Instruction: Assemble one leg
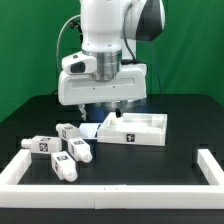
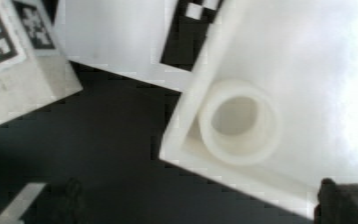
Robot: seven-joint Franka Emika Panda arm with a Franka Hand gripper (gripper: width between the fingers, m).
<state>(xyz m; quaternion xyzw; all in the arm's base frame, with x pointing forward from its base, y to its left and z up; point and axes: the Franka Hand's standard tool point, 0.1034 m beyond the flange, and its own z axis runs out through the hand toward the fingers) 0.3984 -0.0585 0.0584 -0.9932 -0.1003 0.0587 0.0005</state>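
Four white legs with black-and-white tags lie on the black table at the exterior view's left: one [image 1: 40,145], one [image 1: 68,131], one [image 1: 80,150] and one [image 1: 63,167]. My gripper [image 1: 109,107] hangs low over the table just behind the left end of the large white tray-like piece [image 1: 135,128], apart from the legs. In the wrist view my gripper [image 2: 204,205] is open and empty, with a dark fingertip [image 2: 60,200] at each side. Ahead of it lies the tray-like piece [image 2: 282,60] with a round socket [image 2: 242,125]. One leg [image 2: 16,75] shows beside it.
A low white frame runs along the table's front [image 1: 120,205] and up both sides [image 1: 212,165]. A green backdrop stands behind the arm.
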